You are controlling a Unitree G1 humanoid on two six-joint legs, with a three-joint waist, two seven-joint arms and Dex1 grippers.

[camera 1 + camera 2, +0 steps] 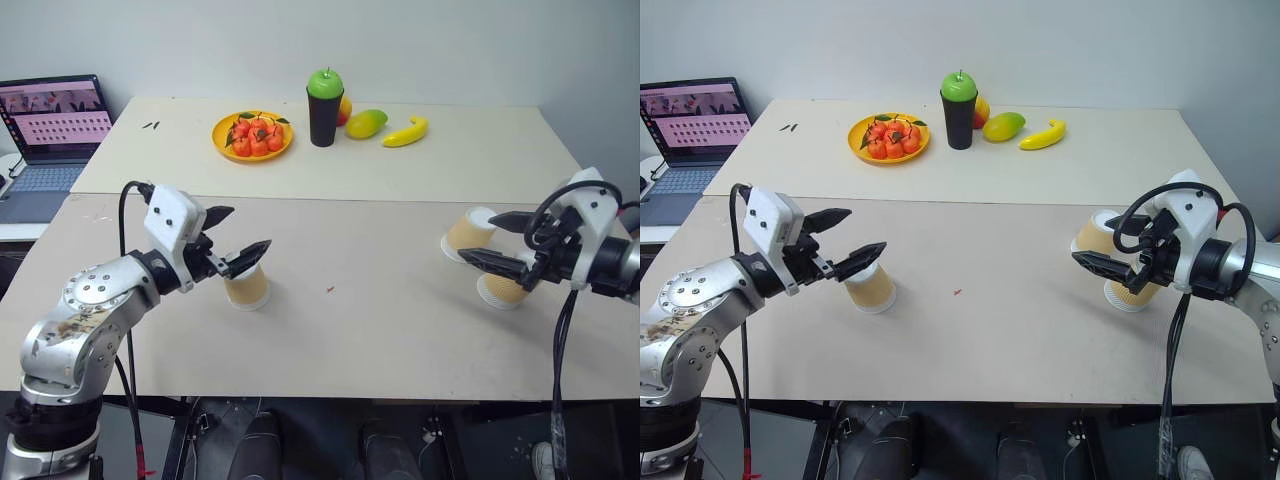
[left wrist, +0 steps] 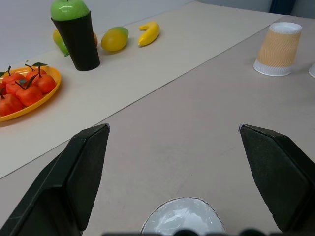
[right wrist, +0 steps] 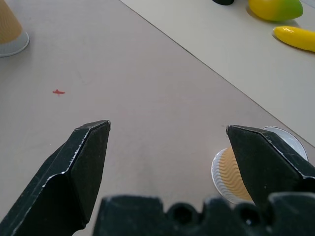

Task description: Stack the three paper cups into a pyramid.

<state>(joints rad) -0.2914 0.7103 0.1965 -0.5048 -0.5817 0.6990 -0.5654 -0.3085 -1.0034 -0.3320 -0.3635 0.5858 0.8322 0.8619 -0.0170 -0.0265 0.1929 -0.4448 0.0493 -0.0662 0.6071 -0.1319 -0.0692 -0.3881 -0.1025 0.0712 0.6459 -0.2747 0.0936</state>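
While both tools hang wide and empty, left tool (image 1: 232, 243) over one cup (image 1: 247, 288), right tool (image 1: 505, 243) by the other two cups (image 1: 468, 231) (image 1: 500, 291) on the tabletop (image 1: 370, 330), a skewed pinch could crush or tip thin paper. Right tool hides much of the nearer cup.

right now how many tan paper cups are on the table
3: one cup under the left gripper, upside down; two cups by the right gripper, one farther back, one nearer.
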